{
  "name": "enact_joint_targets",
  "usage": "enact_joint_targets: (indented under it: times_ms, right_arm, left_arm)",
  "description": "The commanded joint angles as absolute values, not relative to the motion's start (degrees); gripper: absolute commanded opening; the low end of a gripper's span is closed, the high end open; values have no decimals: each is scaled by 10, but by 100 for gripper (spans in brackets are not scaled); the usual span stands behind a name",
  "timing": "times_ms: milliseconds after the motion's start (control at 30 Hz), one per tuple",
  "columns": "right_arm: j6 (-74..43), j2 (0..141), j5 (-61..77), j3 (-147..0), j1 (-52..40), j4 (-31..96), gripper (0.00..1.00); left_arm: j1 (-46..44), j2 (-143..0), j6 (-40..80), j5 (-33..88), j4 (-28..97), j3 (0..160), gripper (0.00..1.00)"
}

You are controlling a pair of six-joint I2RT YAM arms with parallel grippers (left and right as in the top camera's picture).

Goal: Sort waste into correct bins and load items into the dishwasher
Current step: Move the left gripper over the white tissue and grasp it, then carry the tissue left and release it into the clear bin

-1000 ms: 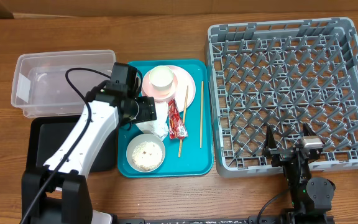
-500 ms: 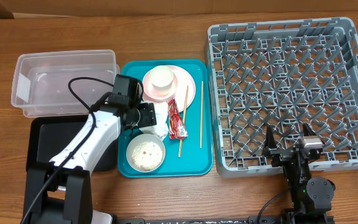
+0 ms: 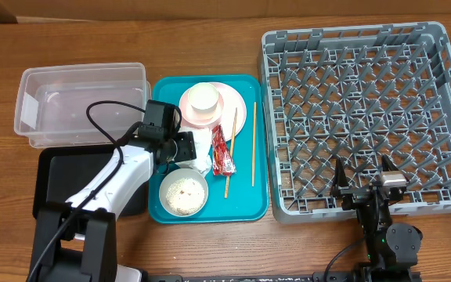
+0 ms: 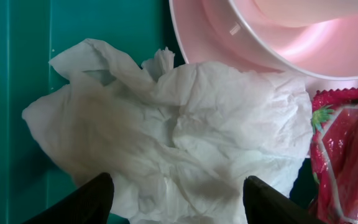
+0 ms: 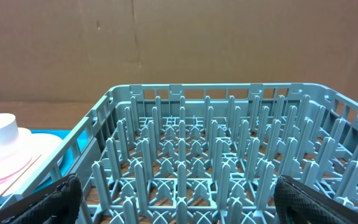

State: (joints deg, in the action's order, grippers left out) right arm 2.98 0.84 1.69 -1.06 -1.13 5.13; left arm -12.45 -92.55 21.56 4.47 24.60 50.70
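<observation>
My left gripper (image 3: 188, 149) is open, its fingers (image 4: 178, 200) straddling the crumpled white napkin (image 4: 173, 134) on the teal tray (image 3: 249, 205). The napkin (image 3: 203, 153) lies below the pale pink plate (image 3: 229, 100), which carries a white bowl (image 3: 203, 98). The red snack wrapper (image 3: 223, 151) lies right of the napkin and also shows in the left wrist view (image 4: 347, 155). Two chopsticks (image 3: 253, 142) lie on the tray's right. A bowl with rice scraps (image 3: 183, 192) sits at the tray's front. My right gripper (image 3: 364, 182) is open at the grey rack's (image 3: 366, 110) front edge.
The clear tub (image 3: 81, 102) stands at the back left, with the black tray (image 3: 57, 184) in front of it under my left arm. The rack's pegs (image 5: 229, 162) fill the right wrist view.
My left gripper has moved slightly forward and down onto the napkin. The right arm has not moved.
</observation>
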Motion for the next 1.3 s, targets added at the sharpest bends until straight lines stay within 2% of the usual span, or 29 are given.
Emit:
enact_joint_targets:
  times_ms: [0,233,333,467,600,767,967,1133,1267]
  right_arm:
    - [30,2,20,-4,-9,47,100]
    - [30,2,20,-4,-9,47,100]
    - [30,2,20,-4,-9,47,100]
    - [30,2,20,-4,-9,47,100]
    - [30,2,20,-4,-9,47,100]
    - [30,2,20,-4,-9,47,100]
    - [30,2,20,-4,-9,47,100]
    - [30,2,20,-4,-9,47,100]
    - [30,2,20,-4,-9,47,100]
  left_arm:
    - [-140,-952,223,39,238,503,69]
    - [-159,-1004,223,39,230,503,66]
    - [-159,-1006,223,39,230,503,50]
    - [-158,-1006,223,39,230,505,20]
    - [-158,-1002,223,44,234,520,5]
    - [-158,-978,223,50,292,595,4]
    - [-146,-931,223,-13,390,726,4]
    - [-116,-905,223,-118,454,818,4]
    - [-80,-903,223,-194,459,831,4]
